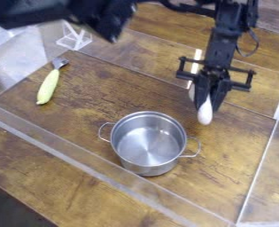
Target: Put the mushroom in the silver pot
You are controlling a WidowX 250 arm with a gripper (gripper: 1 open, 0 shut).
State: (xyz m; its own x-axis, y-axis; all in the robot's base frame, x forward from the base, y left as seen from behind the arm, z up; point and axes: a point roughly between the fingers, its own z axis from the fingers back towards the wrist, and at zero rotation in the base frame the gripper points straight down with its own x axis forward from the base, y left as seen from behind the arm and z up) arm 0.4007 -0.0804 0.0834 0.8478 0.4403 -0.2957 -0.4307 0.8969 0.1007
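Observation:
The mushroom (205, 113) hangs pale end down just above the wooden table, to the upper right of the silver pot (150, 142). My gripper (209, 97) points steeply down from the black arm at the top right and is shut on the mushroom's upper part, which the fingers hide. The pot stands upright on the table with its shiny inside empty and small loop handles on its left and right sides. A short gap of bare wood lies between the pot's rim and the mushroom.
A slim yellow-green banana-like item (47, 86) lies at the left. A clear plastic wall (71, 155) runs along the front and right edges. A clear plastic stand (73, 37) sits at the back left. A blurred dark shape (94, 13) fills the top left corner.

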